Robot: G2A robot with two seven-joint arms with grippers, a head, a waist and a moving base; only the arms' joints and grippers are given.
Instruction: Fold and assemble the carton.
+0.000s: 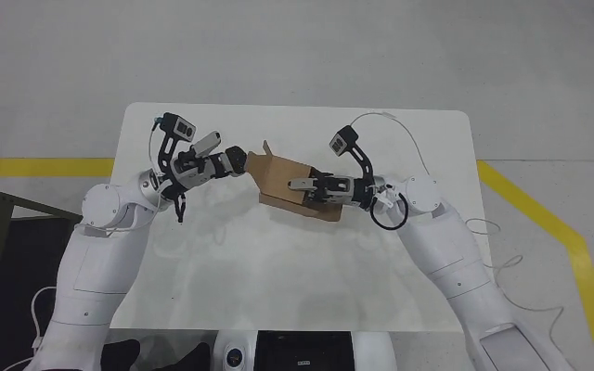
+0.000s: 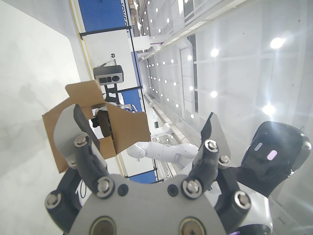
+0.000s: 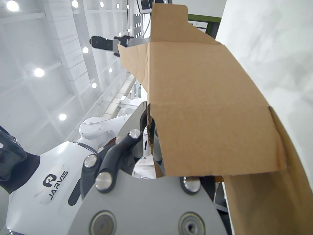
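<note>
Brown corrugated carton [image 1: 290,182] over the middle of the white desk [image 1: 278,278], between the two arms; whether it rests on the surface cannot be told. Its long axis runs across the desk from the left arm to the right, slightly slanted, with the left end farther from the robot. That end is open and faces the left gripper [image 2: 141,113]. Its flaps splay outward, and one stands up at the far corner. The cardboard is plain, with creased fold lines and a ragged, torn edge near the right gripper [image 3: 149,114].

The left gripper is spread wide just at the open end, with one finger [image 2: 73,123] in front of a flap; contact cannot be told. The right gripper is closed on a carton wall, one finger outside and the other inside the carton.

A blue wall panel [image 2: 102,3] behind carries dark lettering.
</note>
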